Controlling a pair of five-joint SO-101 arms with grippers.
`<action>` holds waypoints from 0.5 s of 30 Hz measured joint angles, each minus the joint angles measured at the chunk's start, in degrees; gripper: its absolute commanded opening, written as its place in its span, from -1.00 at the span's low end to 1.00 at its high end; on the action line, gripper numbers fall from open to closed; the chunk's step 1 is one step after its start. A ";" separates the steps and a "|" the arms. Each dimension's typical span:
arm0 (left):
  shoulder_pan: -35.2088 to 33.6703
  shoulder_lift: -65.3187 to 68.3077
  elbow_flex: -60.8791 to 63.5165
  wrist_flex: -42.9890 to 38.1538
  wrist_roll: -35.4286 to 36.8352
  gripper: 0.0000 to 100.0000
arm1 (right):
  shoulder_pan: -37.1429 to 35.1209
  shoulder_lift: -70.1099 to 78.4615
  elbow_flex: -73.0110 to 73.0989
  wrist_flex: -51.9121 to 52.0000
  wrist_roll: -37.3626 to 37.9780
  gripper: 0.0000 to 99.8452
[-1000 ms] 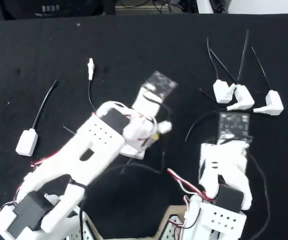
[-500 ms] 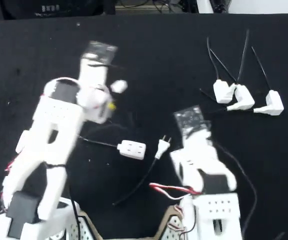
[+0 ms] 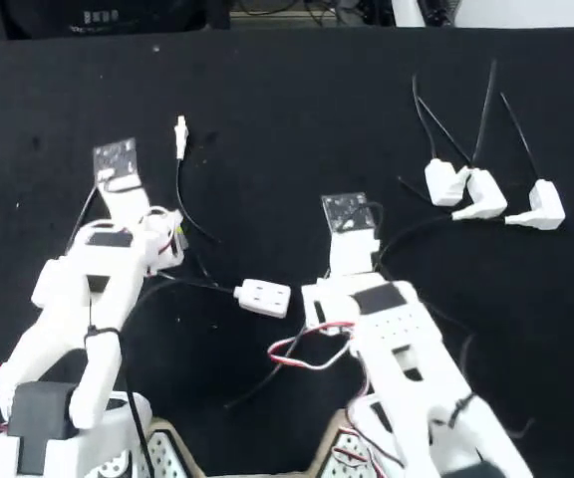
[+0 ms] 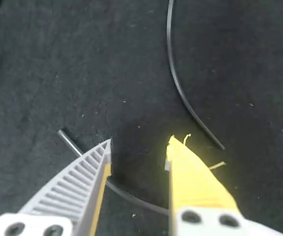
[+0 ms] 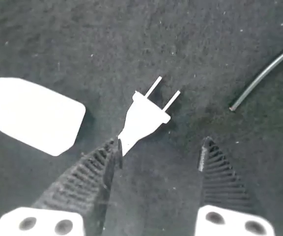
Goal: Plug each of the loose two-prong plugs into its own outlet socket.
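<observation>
My right gripper [image 5: 160, 143], jaws spread, hangs beside the two-prong plug [image 5: 144, 118]: light, rigid, likely slippery, best pinched across its body.

A white two-prong plug [image 5: 144, 118] lies flat, its prongs bare and pointing away from the white socket block [image 3: 263, 297] just beside it, and the two don't touch. The block sits near the middle with a black cord trailing off. Farther back, a slim white plug [image 3: 180, 136] lies on its thin black cord. Off to the right, three white plug pieces [image 3: 484, 194] sit in a row with their cords fanning away.
</observation>
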 measured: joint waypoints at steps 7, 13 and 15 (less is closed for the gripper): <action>-0.09 0.00 6.68 -10.99 2.81 -0.63 | -0.53 11.43 -4.04 -5.45 -0.44 -0.52; -0.09 0.00 7.30 -11.87 3.08 -0.63 | -2.64 21.89 -11.87 -5.89 -0.44 -0.72; 0.00 0.00 7.30 -11.87 3.08 -0.63 | -4.66 25.67 -13.98 -5.89 -0.44 -0.84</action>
